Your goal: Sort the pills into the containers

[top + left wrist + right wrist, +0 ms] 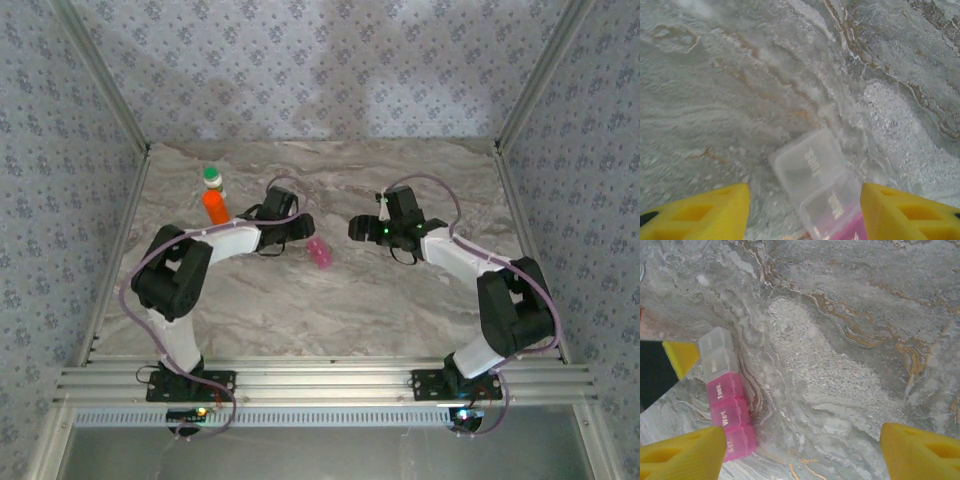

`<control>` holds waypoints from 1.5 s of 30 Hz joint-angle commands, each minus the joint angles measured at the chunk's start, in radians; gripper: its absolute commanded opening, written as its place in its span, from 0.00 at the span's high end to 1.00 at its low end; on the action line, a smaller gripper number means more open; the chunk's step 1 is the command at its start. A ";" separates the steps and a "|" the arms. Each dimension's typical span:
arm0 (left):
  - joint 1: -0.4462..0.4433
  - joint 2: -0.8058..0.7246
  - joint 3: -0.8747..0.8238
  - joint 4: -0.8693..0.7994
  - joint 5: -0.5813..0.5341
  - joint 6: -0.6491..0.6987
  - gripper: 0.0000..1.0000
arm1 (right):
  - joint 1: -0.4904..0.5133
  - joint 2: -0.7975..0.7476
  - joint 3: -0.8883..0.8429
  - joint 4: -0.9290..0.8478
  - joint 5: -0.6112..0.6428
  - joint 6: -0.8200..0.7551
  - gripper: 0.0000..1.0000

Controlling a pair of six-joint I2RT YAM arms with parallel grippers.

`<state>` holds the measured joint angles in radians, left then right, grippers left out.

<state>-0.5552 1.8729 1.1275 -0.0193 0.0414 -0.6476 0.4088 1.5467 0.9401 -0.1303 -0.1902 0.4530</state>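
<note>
My left arm rises from the near left, folds at the elbow and reaches right across the marble table. My left gripper hangs low, its yellow fingers apart on either side of the pill box, with bare table showing beside one finger. The box lies flat near the table's middle, its clear end pointing away from my wrist. My right arm bends in from the near right. My right gripper is spread wide above bare marble, near the box on its right. An orange bottle stands upright at the far left.

Translucent plastic pill box on matt marbled table.
</note>
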 commanded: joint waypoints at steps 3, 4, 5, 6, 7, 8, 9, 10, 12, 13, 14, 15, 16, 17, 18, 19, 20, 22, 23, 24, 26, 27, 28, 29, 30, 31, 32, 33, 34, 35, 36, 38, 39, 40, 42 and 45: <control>-0.040 0.085 0.118 -0.028 0.037 0.027 0.40 | -0.026 -0.052 -0.020 -0.009 0.001 -0.038 0.18; -0.050 0.102 0.142 -0.039 0.037 0.033 0.40 | -0.031 -0.057 -0.022 -0.011 0.001 -0.041 0.18; -0.060 0.123 0.170 -0.055 0.037 0.042 0.40 | -0.039 -0.066 -0.025 -0.013 0.003 -0.043 0.18; -0.069 0.144 0.202 -0.071 0.037 0.052 0.40 | -0.048 -0.076 -0.030 -0.012 0.004 -0.043 0.18; -0.078 0.161 0.229 -0.083 0.043 0.062 0.40 | -0.057 -0.087 -0.037 -0.011 0.007 -0.043 0.18; -0.089 0.182 0.259 -0.092 0.057 0.075 0.40 | -0.069 -0.104 -0.047 -0.006 0.012 -0.038 0.18; -0.099 0.195 0.287 -0.093 0.080 0.094 0.40 | -0.084 -0.120 -0.061 0.002 0.015 -0.032 0.19; -0.111 0.210 0.311 -0.088 0.107 0.113 0.40 | -0.097 -0.137 -0.076 0.011 0.018 -0.025 0.19; -0.134 0.227 0.354 -0.084 0.157 0.157 0.40 | -0.123 -0.165 -0.105 0.031 0.019 -0.011 0.20; -0.145 0.230 0.373 -0.086 0.172 0.184 0.40 | -0.137 -0.175 -0.115 0.035 0.016 -0.009 0.20; -0.154 0.227 0.383 -0.087 0.179 0.206 0.39 | -0.146 -0.181 -0.122 0.035 0.013 -0.011 0.20; -0.160 0.217 0.387 -0.087 0.174 0.224 0.39 | -0.157 -0.181 -0.122 0.031 0.011 -0.019 0.20; -0.161 0.201 0.377 -0.081 0.152 0.229 0.39 | -0.165 -0.178 -0.119 0.026 0.008 -0.033 0.19; -0.159 0.177 0.363 -0.076 0.117 0.230 0.40 | -0.176 -0.170 -0.110 0.018 -0.001 -0.050 0.19; -0.155 0.147 0.343 -0.077 0.074 0.232 0.39 | -0.184 -0.156 -0.091 0.001 -0.013 -0.075 0.19; -0.147 0.110 0.321 -0.079 0.036 0.235 0.39 | -0.188 -0.141 -0.067 -0.022 -0.012 -0.103 0.20; -0.136 0.077 0.300 -0.080 0.011 0.234 0.40 | -0.187 -0.124 -0.045 -0.039 -0.009 -0.124 0.21; -0.109 0.002 0.241 -0.080 -0.020 0.238 0.40 | -0.180 -0.091 -0.002 -0.059 -0.007 -0.164 0.22; -0.099 -0.026 0.214 -0.083 -0.025 0.250 0.40 | -0.176 -0.074 0.016 -0.069 -0.004 -0.177 0.22; -0.095 -0.056 0.184 -0.094 -0.041 0.270 0.40 | -0.171 -0.056 0.039 -0.082 -0.001 -0.191 0.22; -0.094 -0.106 0.127 -0.126 -0.081 0.320 0.39 | -0.159 -0.018 0.084 -0.103 0.012 -0.213 0.22; -0.095 -0.129 0.092 -0.140 -0.095 0.337 0.38 | -0.153 0.005 0.111 -0.113 0.011 -0.233 0.22; -0.095 -0.154 0.052 -0.145 -0.114 0.344 0.38 | -0.146 0.035 0.145 -0.130 0.007 -0.254 0.22; -0.092 -0.178 0.013 -0.143 -0.134 0.340 0.38 | -0.139 0.066 0.177 -0.150 0.002 -0.276 0.23; -0.087 -0.211 -0.033 -0.133 -0.151 0.328 0.38 | -0.131 0.103 0.222 -0.173 -0.006 -0.299 0.23; -0.077 -0.245 -0.079 -0.117 -0.155 0.311 0.38 | -0.119 0.145 0.275 -0.198 -0.020 -0.321 0.25; -0.064 -0.274 -0.113 -0.101 -0.152 0.293 0.38 | -0.111 0.180 0.316 -0.211 -0.034 -0.340 0.26; -0.049 -0.306 -0.151 -0.080 -0.145 0.269 0.38 | -0.098 0.220 0.354 -0.224 -0.054 -0.357 0.26; -0.032 -0.333 -0.182 -0.058 -0.137 0.246 0.39 | -0.086 0.262 0.392 -0.231 -0.078 -0.373 0.26; -0.022 -0.350 -0.204 -0.040 -0.129 0.231 0.39 | -0.076 0.301 0.429 -0.242 -0.098 -0.388 0.26; -0.013 -0.368 -0.222 -0.025 -0.123 0.220 0.39 | -0.064 0.344 0.473 -0.252 -0.120 -0.408 0.27; -0.005 -0.386 -0.231 -0.025 -0.118 0.217 0.39 | -0.045 0.421 0.551 -0.286 -0.149 -0.440 0.29; -0.005 -0.395 -0.229 -0.033 -0.117 0.217 0.39 | -0.038 0.458 0.588 -0.304 -0.166 -0.451 0.29; -0.004 -0.399 -0.227 -0.039 -0.118 0.219 0.39 | -0.034 0.492 0.619 -0.318 -0.181 -0.453 0.29; -0.002 -0.410 -0.225 -0.049 -0.116 0.225 0.39 | -0.034 0.545 0.669 -0.340 -0.230 -0.445 0.29; 0.003 -0.427 -0.230 -0.050 -0.116 0.230 0.39 | -0.033 0.599 0.714 -0.347 -0.292 -0.430 0.32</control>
<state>-0.5564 1.4845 0.8967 -0.0963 -0.0757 -0.4122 0.3813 2.1086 1.5986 -0.4080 -0.3882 0.0402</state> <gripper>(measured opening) 0.607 0.686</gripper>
